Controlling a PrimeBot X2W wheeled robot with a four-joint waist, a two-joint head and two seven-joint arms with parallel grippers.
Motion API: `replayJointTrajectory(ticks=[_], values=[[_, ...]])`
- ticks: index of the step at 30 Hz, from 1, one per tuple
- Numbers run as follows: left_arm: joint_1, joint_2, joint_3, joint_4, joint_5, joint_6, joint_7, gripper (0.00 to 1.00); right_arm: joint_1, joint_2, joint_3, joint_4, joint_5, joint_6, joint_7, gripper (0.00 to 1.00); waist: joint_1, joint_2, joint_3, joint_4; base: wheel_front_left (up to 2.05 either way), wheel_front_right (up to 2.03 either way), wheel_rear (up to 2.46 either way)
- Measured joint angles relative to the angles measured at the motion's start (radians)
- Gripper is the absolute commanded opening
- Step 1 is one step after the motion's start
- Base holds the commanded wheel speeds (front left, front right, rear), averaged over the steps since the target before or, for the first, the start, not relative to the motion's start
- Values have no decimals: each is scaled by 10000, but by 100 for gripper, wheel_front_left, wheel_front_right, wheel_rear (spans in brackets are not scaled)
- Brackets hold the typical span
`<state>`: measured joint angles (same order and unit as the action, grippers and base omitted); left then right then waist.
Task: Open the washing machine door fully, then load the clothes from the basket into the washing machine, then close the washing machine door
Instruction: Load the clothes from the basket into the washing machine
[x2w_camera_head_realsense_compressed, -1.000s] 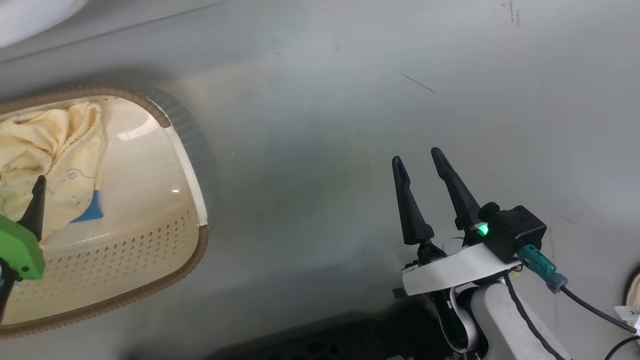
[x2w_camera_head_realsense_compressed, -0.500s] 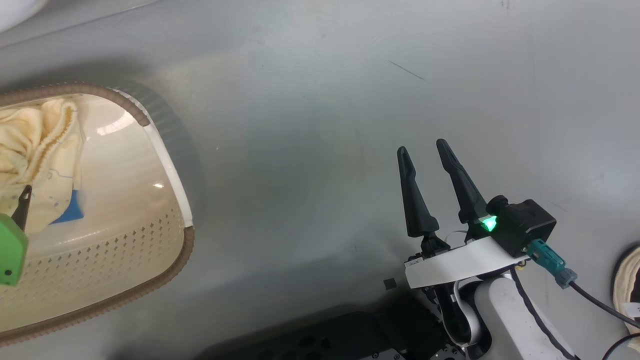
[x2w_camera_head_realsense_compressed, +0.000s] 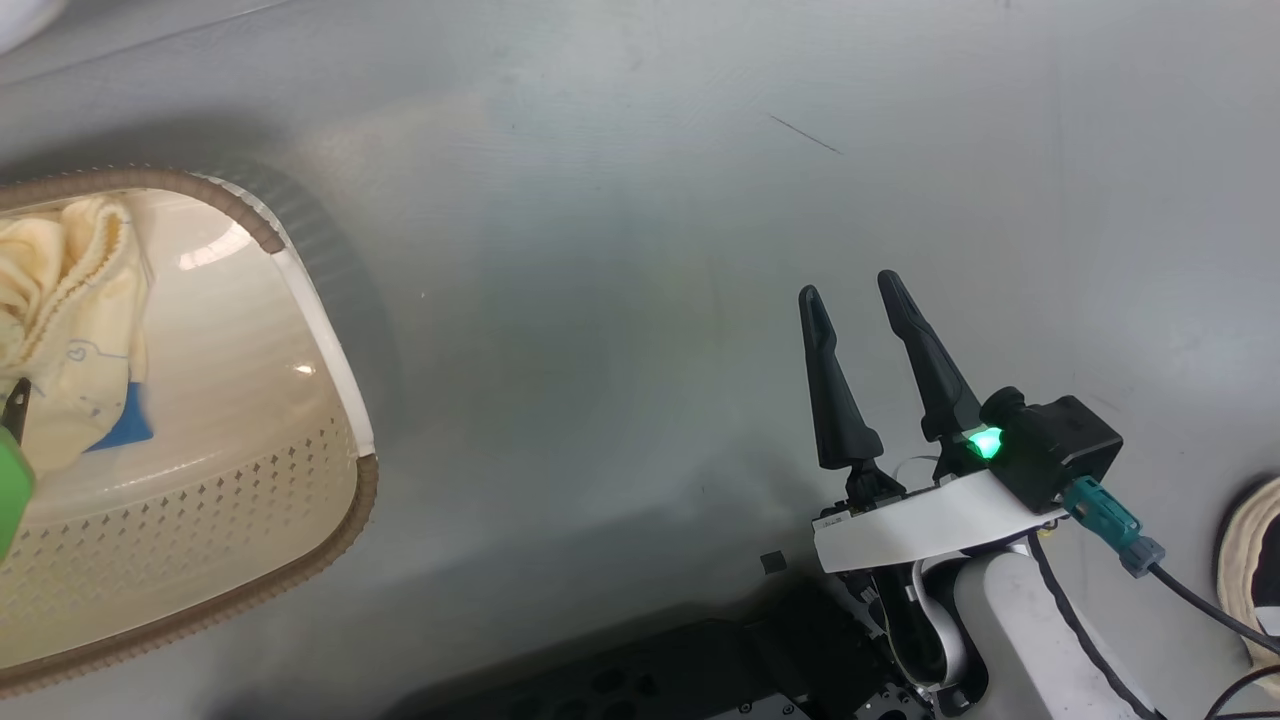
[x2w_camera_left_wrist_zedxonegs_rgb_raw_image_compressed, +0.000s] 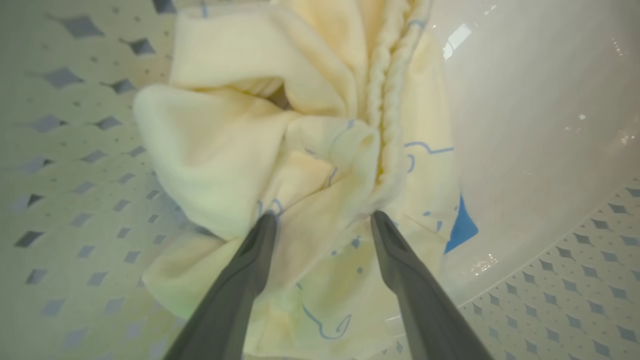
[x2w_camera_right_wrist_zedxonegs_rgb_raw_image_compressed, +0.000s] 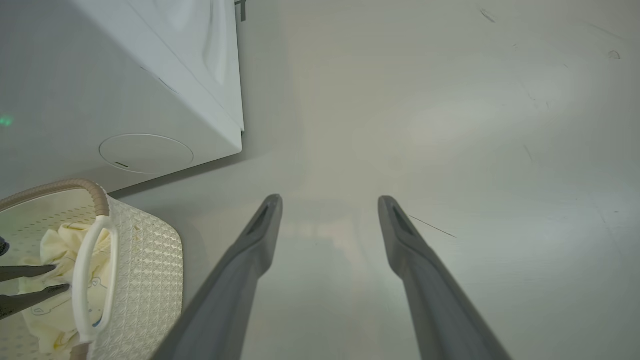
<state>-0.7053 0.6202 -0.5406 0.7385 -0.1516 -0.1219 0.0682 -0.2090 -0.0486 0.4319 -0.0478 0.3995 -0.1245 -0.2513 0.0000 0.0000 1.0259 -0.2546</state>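
The cream basket (x2w_camera_head_realsense_compressed: 300, 560) stands on the floor at the left of the head view. In it lie the pale yellow clothes (x2w_camera_left_wrist_zedxonegs_rgb_raw_image_compressed: 225, 165) with a blue piece (x2w_camera_left_wrist_zedxonegs_rgb_raw_image_compressed: 462, 227). My left gripper (x2w_camera_left_wrist_zedxonegs_rgb_raw_image_compressed: 324, 216) is open inside the basket, its fingertips (x2w_camera_left_wrist_zedxonegs_rgb_raw_image_compressed: 265, 225) resting on the yellow cloth with a fold between them. From the right wrist view, the left gripper (x2w_camera_right_wrist_zedxonegs_rgb_raw_image_compressed: 62, 277) reaches into the basket (x2w_camera_right_wrist_zedxonegs_rgb_raw_image_compressed: 145, 280) beside its white handle (x2w_camera_right_wrist_zedxonegs_rgb_raw_image_compressed: 82, 280). My right gripper (x2w_camera_head_realsense_compressed: 850, 290) hangs open over bare floor, holding nothing. The white washing machine (x2w_camera_right_wrist_zedxonegs_rgb_raw_image_compressed: 150, 75) stands behind the basket. The washing machine door is mostly out of view.
Grey floor (x2w_camera_head_realsense_compressed: 620, 250) stretches between the basket and my right arm. My dark base (x2w_camera_head_realsense_compressed: 650, 670) shows at the bottom of the head view. A pale woven-edged object (x2w_camera_head_realsense_compressed: 1245, 560) and a black cable (x2w_camera_head_realsense_compressed: 1190, 610) lie at the right edge.
The head camera has turned, so the basket and my left gripper have slid toward the left edge. Both grippers stay open. The right gripper sits slightly higher in the picture.
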Motion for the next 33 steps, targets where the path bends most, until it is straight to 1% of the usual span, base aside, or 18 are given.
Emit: replayJointTrajectory(ticks=[4, 5, 6, 7, 8, 11, 14, 19, 22, 26, 33], values=[[-100, -2, -102, 299, 54, 0, 121, 100, 1, 2, -52, -98, 63, 0, 0, 100, 0, 0, 22, -41, 0, 0, 0], [-125, -12, -109, 378, 52, 0, 148, 98, 2, 2, -63, -109, 82, 0, 0, 100, 0, 0, 27, -52, 0, 0, 0], [-147, -25, -102, 447, 29, 0, 173, 42, 3, 2, -71, -125, 86, 0, 0, 100, 0, 0, 34, -61, 0, 0, 0], [-164, -38, -98, 479, 13, 0, 180, 4, 4, 2, -79, -144, 86, 0, 0, 100, 0, 0, 40, -68, 0, 0, 0], [-193, -58, -102, 533, 13, 0, 182, 0, 4, 2, -90, -159, 88, 0, 0, 100, 0, 0, 47, -75, 0, 0, 0], [-319, -140, -96, 732, -88, 0, 196, 0, 6, 2, -123, -196, 88, 0, 0, 100, 0, 0, 67, -86, 0, 0, 0], [-421, -311, -67, 834, -391, 0, -40, 0, 5, 6, -151, -221, 86, 0, 0, 100, 0, 0, 79, -71, 0, 0, 0], [-496, -688, -29, 997, -629, 0, -717, 0, -9, 12, -255, -226, 88, 0, 0, 100, -1, 0, -60, -9, 0, 0, 0], [-494, -874, 186, 1091, -1127, 0, -1200, 0, -43, 13, -291, -226, 88, 0, 0, 100, 0, 0, -192, 33, 0, 0, 0], [-488, -1112, 159, 1183, -1267, 0, -1662, 0, -221, 12, -395, -219, 88, 0, 0, 100, 0, 0, -395, 106, 0, 0, 0], [-369, -1661, 192, 1281, -1950, 0, -2629, 0, -384, 12, -593, -104, 77, 0, 0, 100, 0, 0, -882, 264, 0, 0, 0]])
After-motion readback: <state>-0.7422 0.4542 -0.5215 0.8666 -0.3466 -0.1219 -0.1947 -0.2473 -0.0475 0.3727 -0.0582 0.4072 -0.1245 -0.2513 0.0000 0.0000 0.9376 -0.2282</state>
